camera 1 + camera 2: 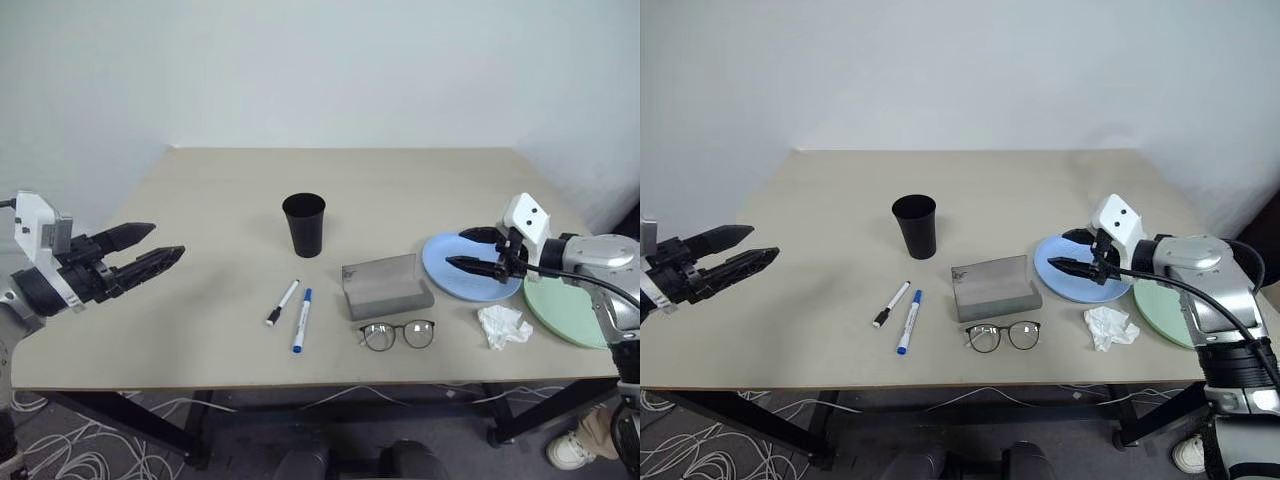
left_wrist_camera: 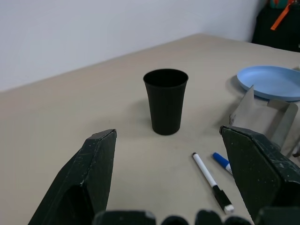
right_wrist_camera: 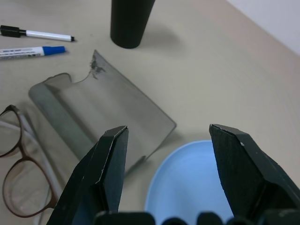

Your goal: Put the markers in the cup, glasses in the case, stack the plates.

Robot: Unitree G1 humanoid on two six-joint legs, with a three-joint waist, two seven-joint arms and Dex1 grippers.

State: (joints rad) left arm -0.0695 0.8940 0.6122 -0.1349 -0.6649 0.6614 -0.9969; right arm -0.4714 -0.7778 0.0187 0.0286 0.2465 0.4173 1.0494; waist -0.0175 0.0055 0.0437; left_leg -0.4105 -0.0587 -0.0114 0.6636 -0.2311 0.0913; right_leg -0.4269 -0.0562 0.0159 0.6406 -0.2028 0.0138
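The black cup (image 1: pixel 304 224) stands upright mid-table. In front of it lie two markers, one black-capped (image 1: pixel 282 302) and one blue-capped (image 1: pixel 302 319). The grey case (image 1: pixel 386 286) sits open to their right, with the glasses (image 1: pixel 397 333) lying on the table just in front of it. A light blue plate (image 1: pixel 466 268) and a mint green plate (image 1: pixel 567 309) lie at the right, the blue one overlapping the green one's edge. My right gripper (image 1: pixel 466 249) hovers open over the blue plate. My left gripper (image 1: pixel 158 244) hangs open at the table's left side, empty.
A crumpled white tissue (image 1: pixel 504 325) lies in front of the plates near the table's front edge. White cables run across the floor under the table. A wall stands behind the table's far edge.
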